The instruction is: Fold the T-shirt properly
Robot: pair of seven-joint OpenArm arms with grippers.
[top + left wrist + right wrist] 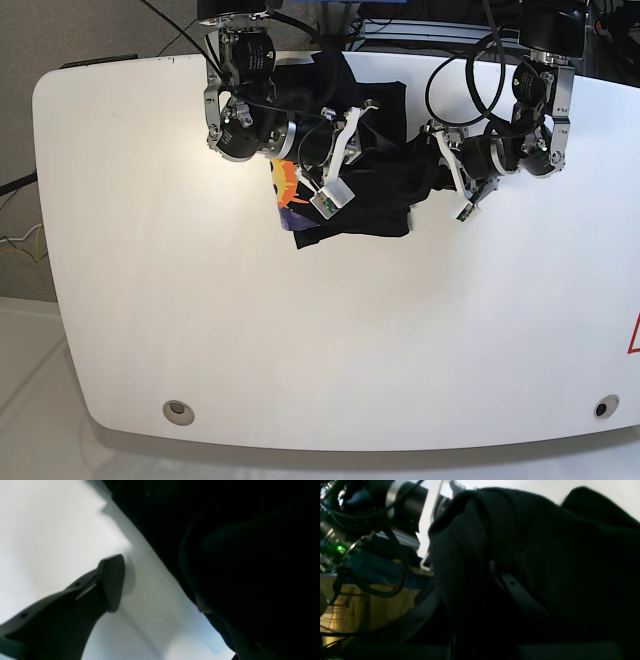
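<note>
Base view: bunched T-shirt (370,200) between both grippers

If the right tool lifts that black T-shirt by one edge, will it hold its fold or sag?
Probably sag: the T-shirt lies bunched in soft, uneven folds on the table, so it looks floppy. In the right wrist view the fabric drapes over the tool, so it likely hangs and unfolds. Pushed, it would probably wrinkle rather than slide whole.

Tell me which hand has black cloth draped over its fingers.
The right hand: the black fabric T-shirt covers it. The left hand stands part open at the shirt's edge, with cloth over just one finger.
</note>
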